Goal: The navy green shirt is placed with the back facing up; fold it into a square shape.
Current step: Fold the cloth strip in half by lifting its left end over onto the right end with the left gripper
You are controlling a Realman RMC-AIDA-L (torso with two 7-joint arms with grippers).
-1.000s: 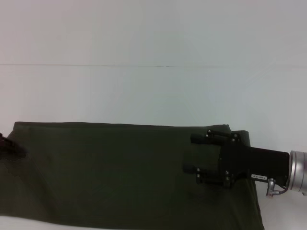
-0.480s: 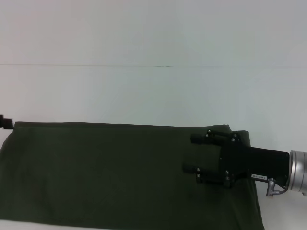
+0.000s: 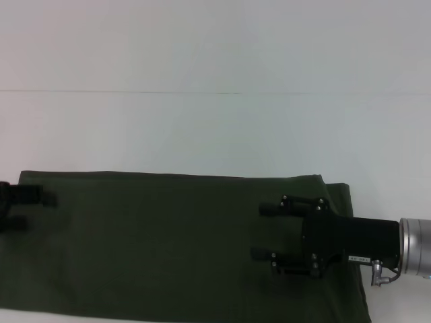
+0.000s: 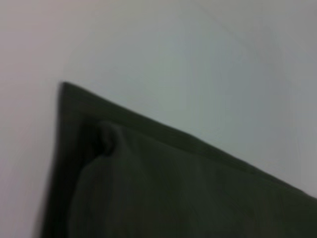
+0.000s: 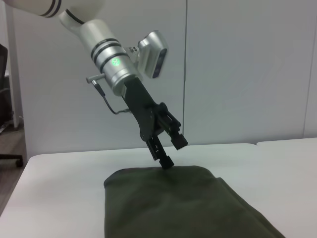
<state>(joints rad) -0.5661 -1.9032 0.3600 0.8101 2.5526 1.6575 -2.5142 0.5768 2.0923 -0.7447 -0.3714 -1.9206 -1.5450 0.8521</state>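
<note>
The navy green shirt [image 3: 161, 242] lies flat on the white table as a long dark olive band, plain side up. Its folded corner [image 4: 104, 139] shows in the left wrist view. My right gripper [image 3: 259, 231] hovers open over the shirt's right part, fingers pointing left, nothing between them. At the shirt's left end my left gripper [image 3: 34, 210] enters from the picture's edge, blurred, with its fingers apart. In the right wrist view the left gripper [image 5: 174, 151] hangs tilted down, its lower fingertip at the far edge of the shirt [image 5: 173, 203].
The white table [image 3: 215, 128] stretches beyond the shirt to a pale wall. A strip of bare table [image 3: 397, 202] shows to the right of the shirt. A dark chair [image 5: 4, 99] stands far off beside the table.
My left gripper has come in over the shirt's left end. The right gripper has shifted a little left and toward the near edge. The shirt has not moved.
</note>
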